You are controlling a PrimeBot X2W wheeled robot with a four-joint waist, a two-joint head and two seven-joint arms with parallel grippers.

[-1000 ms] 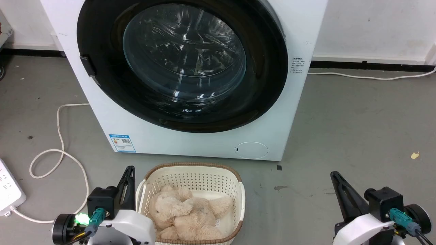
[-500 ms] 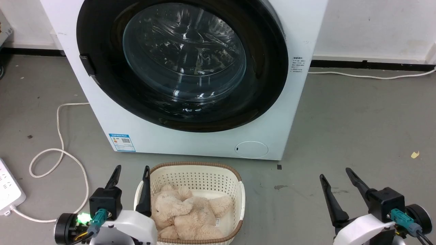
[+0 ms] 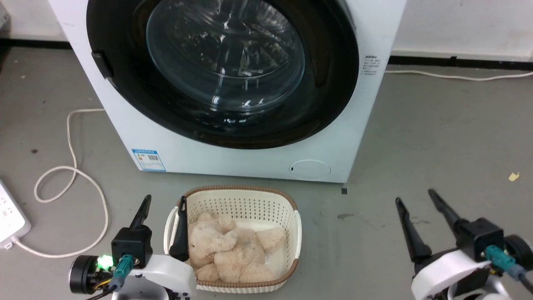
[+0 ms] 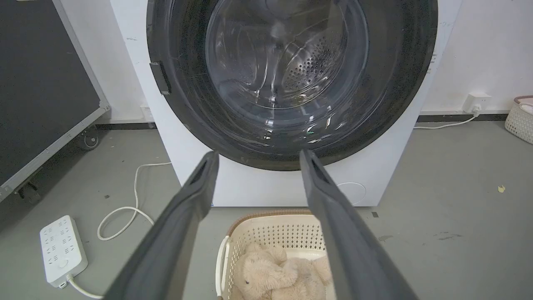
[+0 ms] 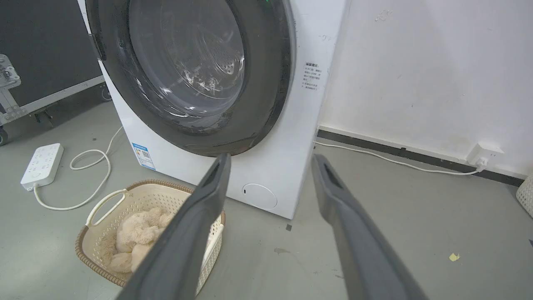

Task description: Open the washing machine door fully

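Note:
The washing machine (image 3: 250, 160) is a white box straight ahead on the floor. Its door (image 3: 329, 83), a glossy black disc with a bulging glass window (image 3: 225, 54), lies flat against the front, and a small black latch piece (image 3: 98, 63) sits on its left rim. The door (image 4: 387, 104) also fills the top of the left wrist view, and the door (image 5: 266, 83) appears at an angle in the right wrist view. My left gripper (image 3: 165, 200) (image 4: 259, 153) is open and low, beside the basket. My right gripper (image 3: 415, 196) (image 5: 271, 157) is open over bare floor, right of the washer. Neither touches the door.
A cream basket (image 3: 291, 216) holding a beige plush toy (image 3: 229, 250) stands on the floor just before the washer. A white power strip (image 3: 8, 214) and looped cable (image 3: 70, 175) lie at left. A round white flap (image 3: 310, 169) and blue label (image 3: 148, 160) mark the washer's lower front.
Both grippers went from shut to open. The whole picture has shifted, with the washer now higher and larger in it, so the camera has moved.

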